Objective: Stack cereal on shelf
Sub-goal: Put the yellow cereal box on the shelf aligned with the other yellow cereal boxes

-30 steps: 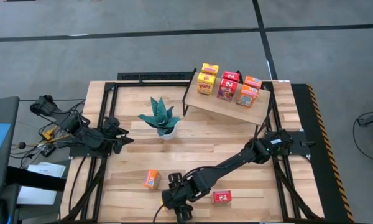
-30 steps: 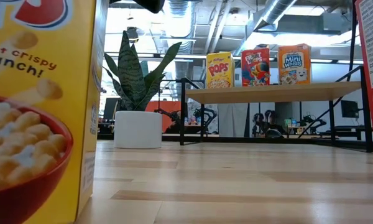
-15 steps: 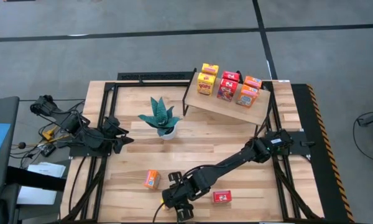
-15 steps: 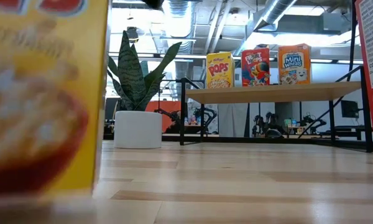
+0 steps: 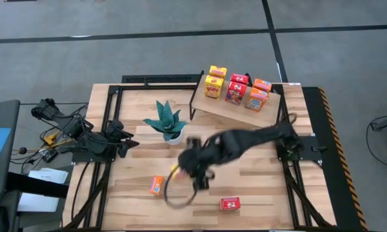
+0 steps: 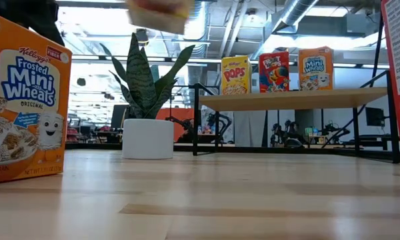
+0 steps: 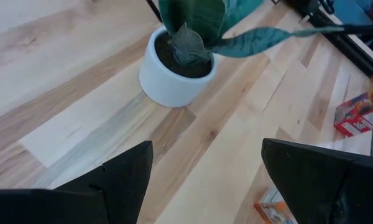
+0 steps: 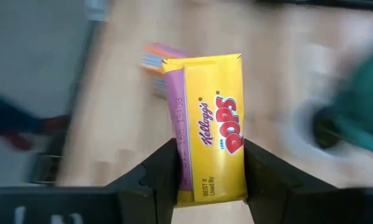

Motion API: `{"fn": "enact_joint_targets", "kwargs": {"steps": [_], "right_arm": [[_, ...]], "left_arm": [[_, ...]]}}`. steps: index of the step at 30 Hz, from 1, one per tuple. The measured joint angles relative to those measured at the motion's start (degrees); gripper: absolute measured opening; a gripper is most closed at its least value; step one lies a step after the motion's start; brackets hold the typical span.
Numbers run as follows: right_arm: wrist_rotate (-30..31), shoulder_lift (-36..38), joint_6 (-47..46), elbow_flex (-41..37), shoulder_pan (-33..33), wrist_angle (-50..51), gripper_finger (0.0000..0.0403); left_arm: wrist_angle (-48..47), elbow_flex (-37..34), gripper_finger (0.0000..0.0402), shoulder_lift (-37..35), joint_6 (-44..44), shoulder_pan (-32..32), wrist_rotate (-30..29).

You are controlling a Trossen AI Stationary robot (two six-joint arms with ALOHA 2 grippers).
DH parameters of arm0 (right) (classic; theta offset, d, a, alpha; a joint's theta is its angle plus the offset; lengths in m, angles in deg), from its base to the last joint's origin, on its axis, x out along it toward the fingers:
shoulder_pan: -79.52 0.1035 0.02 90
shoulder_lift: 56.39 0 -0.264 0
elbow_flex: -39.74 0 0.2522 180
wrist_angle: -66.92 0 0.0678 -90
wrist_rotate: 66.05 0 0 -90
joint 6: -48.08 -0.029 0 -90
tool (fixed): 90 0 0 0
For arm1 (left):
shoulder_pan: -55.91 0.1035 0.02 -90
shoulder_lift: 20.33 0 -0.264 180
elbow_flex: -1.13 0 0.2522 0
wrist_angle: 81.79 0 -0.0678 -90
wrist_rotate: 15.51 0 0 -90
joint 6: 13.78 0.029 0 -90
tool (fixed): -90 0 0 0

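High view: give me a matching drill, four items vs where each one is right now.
Items:
1. yellow box
2. orange box
3. red box
4. plant

Places:
A. lying on the table's near edge, right of centre
B. held in the right hand
C. in a white pot near the left hand
D. on the table, left of the red box

Pairs: 1-B, 2-D, 3-A, 4-C

2 dark jointed arms [image 5: 245, 143] with black cables, each ending in 2 broad matte-black fingers [image 8: 154, 177].

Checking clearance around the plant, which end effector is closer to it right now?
Right. The right end effector hangs just beside the plant, gripping a yellow box. The left end effector waits slightly farther off.
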Motion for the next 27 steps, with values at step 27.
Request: {"fn": "enact_joint_targets", "kwargs": {"steps": [27], "right_arm": [[9.81,13.07,4.42,-6.17,-27.50,13.75,0.0165]], "left_arm": [[-0.55,0.00,0.0293,0.01,1.49,0.02,-7.22]]}}
